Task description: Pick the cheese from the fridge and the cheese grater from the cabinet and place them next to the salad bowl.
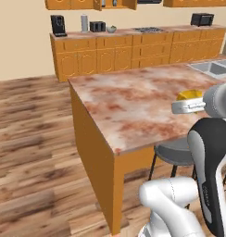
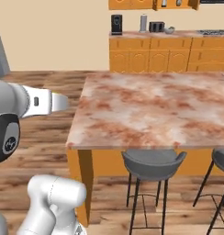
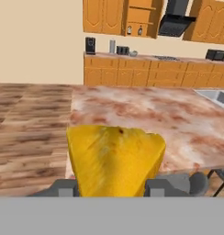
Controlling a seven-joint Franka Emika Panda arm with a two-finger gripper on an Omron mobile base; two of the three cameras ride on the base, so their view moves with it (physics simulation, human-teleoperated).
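Cheese (image 3: pixel 114 160) gripped in claw (image 3: pixel 114 187) in front of island (image 3: pixel 146 110).

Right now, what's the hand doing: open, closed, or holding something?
Hand: closed on the cheese, held between its two fingers in front of the island counter.
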